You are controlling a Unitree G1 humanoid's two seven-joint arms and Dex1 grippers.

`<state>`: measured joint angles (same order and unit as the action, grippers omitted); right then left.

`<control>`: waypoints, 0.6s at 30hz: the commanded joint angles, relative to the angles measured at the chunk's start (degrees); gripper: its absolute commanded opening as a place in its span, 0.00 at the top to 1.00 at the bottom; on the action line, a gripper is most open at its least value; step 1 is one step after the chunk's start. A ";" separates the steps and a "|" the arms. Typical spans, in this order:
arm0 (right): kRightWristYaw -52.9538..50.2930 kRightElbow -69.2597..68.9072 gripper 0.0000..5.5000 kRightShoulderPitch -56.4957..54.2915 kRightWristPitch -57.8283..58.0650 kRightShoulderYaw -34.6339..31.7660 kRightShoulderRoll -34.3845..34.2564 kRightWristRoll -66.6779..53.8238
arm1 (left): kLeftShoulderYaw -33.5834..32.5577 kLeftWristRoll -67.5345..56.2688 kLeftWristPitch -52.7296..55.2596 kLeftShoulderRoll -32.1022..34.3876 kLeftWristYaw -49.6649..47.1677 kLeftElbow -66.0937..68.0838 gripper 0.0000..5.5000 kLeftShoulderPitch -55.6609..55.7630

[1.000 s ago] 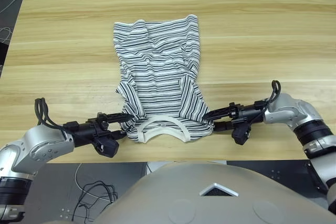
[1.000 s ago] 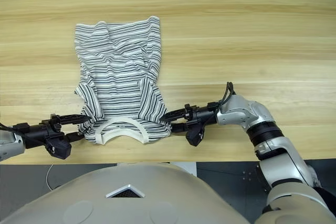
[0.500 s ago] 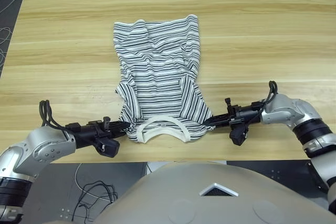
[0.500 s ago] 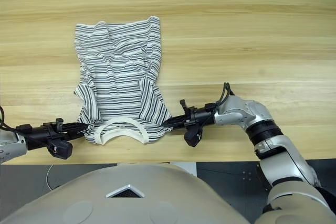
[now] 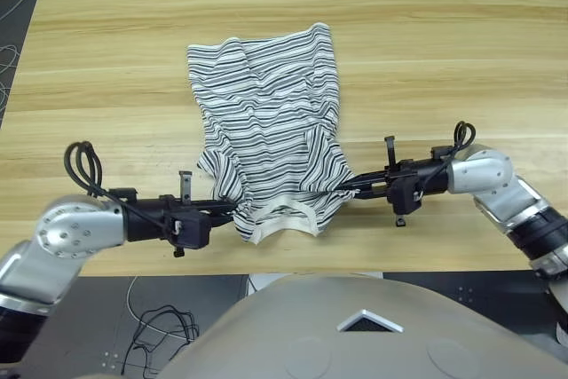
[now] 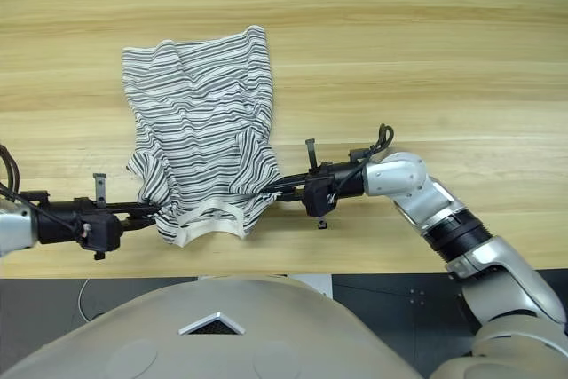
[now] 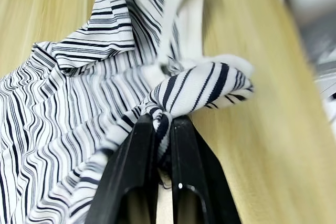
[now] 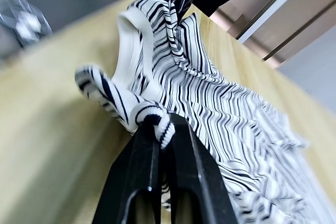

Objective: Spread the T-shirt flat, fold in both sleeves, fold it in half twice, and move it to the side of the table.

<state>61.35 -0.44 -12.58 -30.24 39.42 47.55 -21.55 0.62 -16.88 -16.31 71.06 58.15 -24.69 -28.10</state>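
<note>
A black-and-white striped T-shirt [image 5: 266,113] lies on the wooden table [image 5: 444,42], sleeves folded in, white collar [image 5: 282,224] toward the near edge. My left gripper [image 5: 232,209] is shut on the shirt's near left shoulder, and the left wrist view shows the striped T-shirt [image 7: 58,103] bunched between the fingers [image 7: 137,156]. My right gripper [image 5: 342,189] is shut on the near right shoulder; in the right wrist view the cloth of the T-shirt [image 8: 210,98] is pinched between its fingers [image 8: 142,171]. The collar end is lifted slightly off the table.
The table's near edge [image 5: 444,268] runs just below both grippers. Bare wood extends to the left, right and far side of the shirt. Cables [image 5: 151,317] lie on the floor below the edge.
Both grippers have closed on the shoulders and raised the collar end, drawing inward. The near part of the shirt has bunched and narrowed, and the hem has shifted slightly.
</note>
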 commanded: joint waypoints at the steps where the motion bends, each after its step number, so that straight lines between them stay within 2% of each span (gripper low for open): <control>1: 11.74 -10.65 0.98 -3.63 22.14 -4.39 6.28 -16.55 | -6.33 -13.31 11.53 7.85 11.50 -2.05 0.97 5.72; 5: 18.06 -12.50 0.98 -3.86 31.89 -9.46 8.34 -19.72 | -7.68 -7.63 11.33 8.36 16.18 1.46 0.97 5.01; 10: 22.06 -12.54 0.98 -4.10 39.51 -16.12 7.08 -21.88 | -11.23 -7.74 12.64 6.72 19.89 0.30 0.97 3.53; 18: 25.55 -16.85 0.98 2.01 46.50 -21.26 7.02 -23.29 | -20.96 -11.24 14.76 2.30 27.26 -9.08 0.97 -4.40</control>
<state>85.72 -15.76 -11.93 15.20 19.75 54.30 -44.29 -17.31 -27.15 -2.50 74.49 83.61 -31.35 -30.98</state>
